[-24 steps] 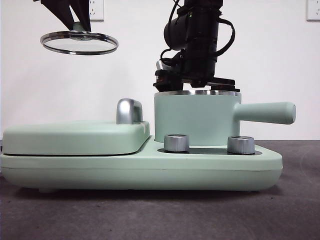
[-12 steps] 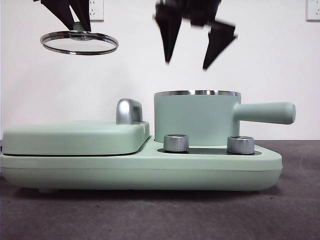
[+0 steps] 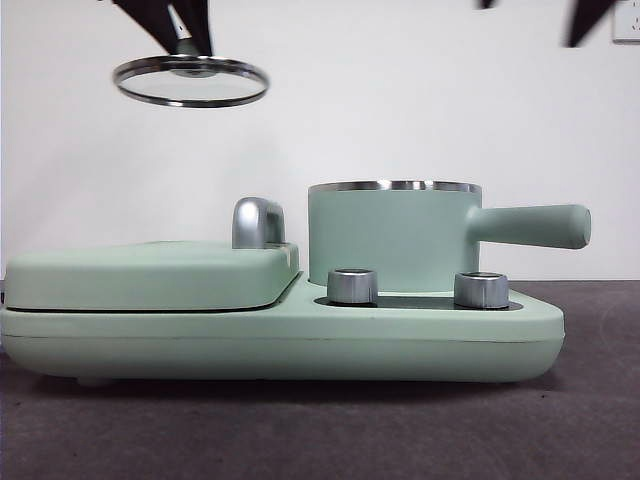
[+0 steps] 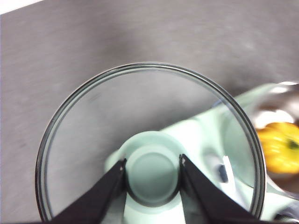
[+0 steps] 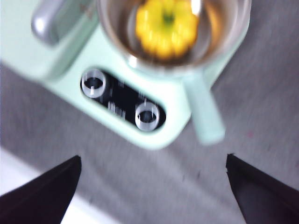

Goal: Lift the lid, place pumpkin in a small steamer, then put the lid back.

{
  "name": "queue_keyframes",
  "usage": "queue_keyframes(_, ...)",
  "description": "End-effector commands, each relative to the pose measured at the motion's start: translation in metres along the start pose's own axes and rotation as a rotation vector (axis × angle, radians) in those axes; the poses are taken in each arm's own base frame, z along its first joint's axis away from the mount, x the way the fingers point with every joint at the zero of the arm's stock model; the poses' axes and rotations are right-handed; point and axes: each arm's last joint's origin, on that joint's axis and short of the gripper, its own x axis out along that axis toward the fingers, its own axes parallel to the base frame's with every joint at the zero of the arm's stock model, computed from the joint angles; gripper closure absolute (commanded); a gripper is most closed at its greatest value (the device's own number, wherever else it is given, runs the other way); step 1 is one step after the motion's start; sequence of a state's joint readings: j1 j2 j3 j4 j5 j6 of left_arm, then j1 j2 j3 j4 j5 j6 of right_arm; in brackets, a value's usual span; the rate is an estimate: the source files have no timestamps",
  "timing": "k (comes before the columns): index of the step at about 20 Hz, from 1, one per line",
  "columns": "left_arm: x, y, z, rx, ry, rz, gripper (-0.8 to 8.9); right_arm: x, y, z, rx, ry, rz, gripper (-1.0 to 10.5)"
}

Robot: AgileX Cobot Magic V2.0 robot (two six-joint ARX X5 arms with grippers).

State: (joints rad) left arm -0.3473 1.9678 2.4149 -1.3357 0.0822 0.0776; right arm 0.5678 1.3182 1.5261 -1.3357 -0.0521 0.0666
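My left gripper (image 3: 185,35) is shut on the mint-green knob (image 4: 152,179) of the glass lid (image 3: 190,82) and holds it high above the griddle cover, left of the pot. The small steamer (image 3: 395,237) stands open on the base, its long handle (image 3: 530,225) pointing right. The yellow pumpkin (image 5: 167,27) lies inside it; the left wrist view shows it too (image 4: 279,147). My right gripper (image 5: 152,179) is open and empty, high above the pot's front right; only black tips (image 3: 585,20) show at the front view's top edge.
The wide flat griddle cover (image 3: 150,272) with its chrome handle (image 3: 258,222) sits left of the pot on the mint-green base (image 3: 280,345). Two steel control knobs (image 3: 352,285) (image 3: 481,289) stand in front of the pot. Dark grey table all around.
My right gripper has left the pot and risen up to the right, nearly out of the front view. My left gripper has carried the lid a little to the right.
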Motion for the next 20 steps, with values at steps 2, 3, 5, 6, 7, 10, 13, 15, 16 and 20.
queue_keyframes(2,-0.009,-0.029,0.007,0.055,-0.063,-0.053,8.04,-0.008,-0.001,-0.048,0.012,-0.167,0.021,4.6)
queue_keyframes(3,-0.009,-0.038,0.007,0.074,-0.066,-0.069,8.04,-0.009,-0.002,-0.062,0.027,-0.212,0.027,4.6)
queue_keyframes(5,-0.009,-0.057,0.008,0.111,-0.077,-0.101,8.04,-0.009,-0.005,-0.092,0.047,-0.287,0.037,4.6)
queue_keyframes(6,-0.009,-0.066,0.008,0.13,-0.083,-0.117,8.04,-0.009,-0.006,-0.106,0.058,-0.32,0.04,4.6)
queue_keyframes(7,-0.009,-0.075,0.008,0.154,-0.086,-0.133,8.04,-0.008,-0.007,-0.12,0.068,-0.355,0.046,4.6)
queue_keyframes(10,-0.011,-0.099,0.006,0.215,-0.093,-0.176,8.04,-0.008,-0.01,-0.156,0.09,-0.463,0.062,4.6)
queue_keyframes(13,-0.006,-0.119,0.003,0.254,-0.084,-0.21,8.04,-0.012,-0.012,-0.187,0.096,-0.565,0.079,4.6)
queue_keyframes(15,0.004,-0.125,-0.002,0.266,-0.047,-0.218,8.04,-0.018,-0.012,-0.199,0.113,-0.627,0.092,4.6)
queue_keyframes(16,0.01,-0.127,-0.004,0.269,-0.031,-0.22,8.04,-0.021,-0.012,-0.204,0.127,-0.651,0.1,4.6)
queue_keyframes(20,0.026,-0.136,-0.007,0.296,-0.029,-0.23,8.04,-0.024,-0.013,-0.212,0.144,-0.686,0.109,4.6)
